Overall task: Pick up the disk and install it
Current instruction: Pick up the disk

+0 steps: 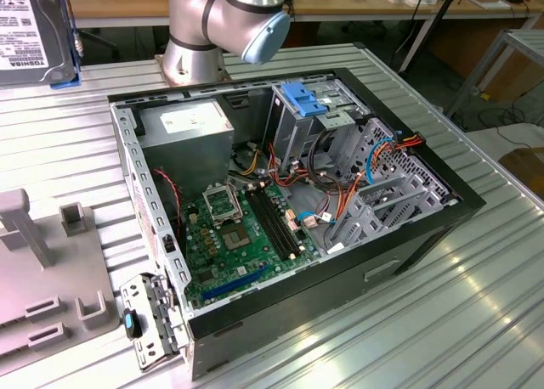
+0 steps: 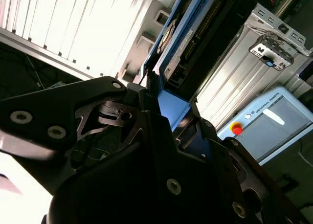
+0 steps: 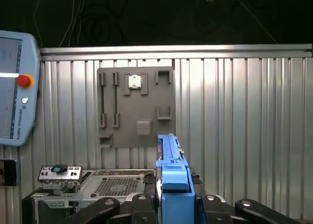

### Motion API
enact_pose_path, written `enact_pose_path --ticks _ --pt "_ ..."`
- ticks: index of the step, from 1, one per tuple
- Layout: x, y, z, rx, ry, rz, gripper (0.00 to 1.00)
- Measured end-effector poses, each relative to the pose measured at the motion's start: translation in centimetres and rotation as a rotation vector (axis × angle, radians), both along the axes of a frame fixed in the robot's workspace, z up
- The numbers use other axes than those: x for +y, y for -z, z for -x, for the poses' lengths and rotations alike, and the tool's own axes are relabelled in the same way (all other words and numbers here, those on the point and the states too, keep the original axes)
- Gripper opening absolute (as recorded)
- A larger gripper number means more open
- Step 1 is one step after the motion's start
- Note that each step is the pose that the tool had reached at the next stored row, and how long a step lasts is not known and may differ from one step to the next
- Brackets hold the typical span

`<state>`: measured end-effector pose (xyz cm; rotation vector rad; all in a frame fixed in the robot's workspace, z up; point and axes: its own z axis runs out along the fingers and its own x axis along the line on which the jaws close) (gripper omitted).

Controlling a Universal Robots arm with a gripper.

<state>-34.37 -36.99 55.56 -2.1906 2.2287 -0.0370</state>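
Note:
The disk (image 1: 30,28) hangs in the air at the exterior view's top left, a dark-grey drive with a blue rail along its edge. In the first wrist view its blue rail and end tab (image 3: 171,172) stand upright between the black finger linkages of my gripper (image 3: 171,207). The second wrist view shows the disk (image 2: 190,38) stretching away from my gripper (image 2: 168,111), which is shut on its blue end. The open computer case (image 1: 425,236) lies below and to the exterior view's right of the disk.
Inside the case are a silver drive cage topped by a pale blue bracket (image 1: 306,100), a green motherboard (image 1: 238,228) and loose cables. A grey fixture plate (image 1: 51,304) lies on the ribbed metal table (image 1: 68,151). A teach pendant (image 3: 14,87) rests at the edge of the table.

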Motion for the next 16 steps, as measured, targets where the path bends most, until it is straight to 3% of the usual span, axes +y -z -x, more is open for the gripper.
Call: enact_pose_path --ticks 7,11,16 --pt "0.00 0.00 -2.15 0.0001 0.000 0.0001 0.37" --pt "0.00 0.02 -4.90 0.0000 0.000 0.0000 0.37" --pt "0.00 0.05 -6.88 0.0000 0.000 0.0000 0.37"
